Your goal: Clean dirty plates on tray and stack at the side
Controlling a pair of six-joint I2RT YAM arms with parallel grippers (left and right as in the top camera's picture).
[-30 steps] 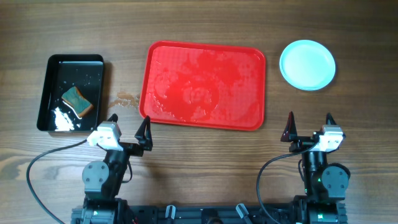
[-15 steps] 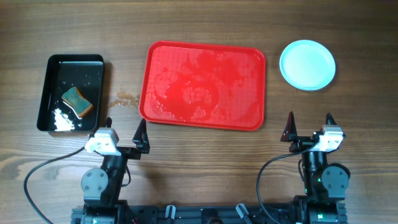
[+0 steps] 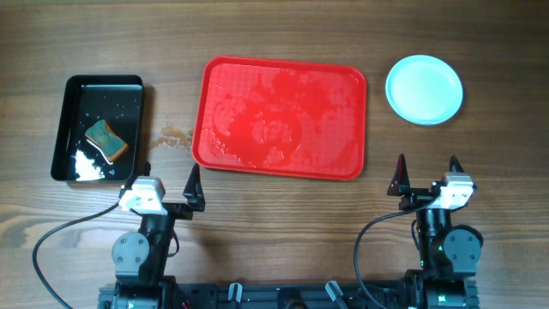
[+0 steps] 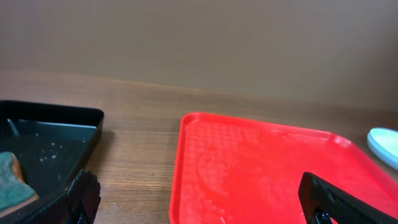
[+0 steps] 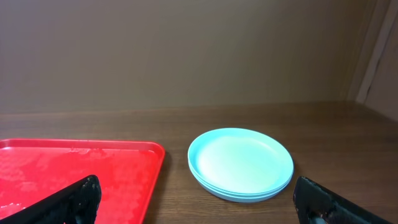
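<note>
Resting at the desk's near edge, the left gripper and right gripper gape, holding nothing. Mid-desk the tray lies bare and wet-looking; by the left edge the black tray holds a sponge and suds. The plates sit stacked toward the far right corner. The task looks done, with no further move needed.

Overhead looks straight down; both wrist cameras sit low at six o'clock, facing twelve (all share the tray).
</note>
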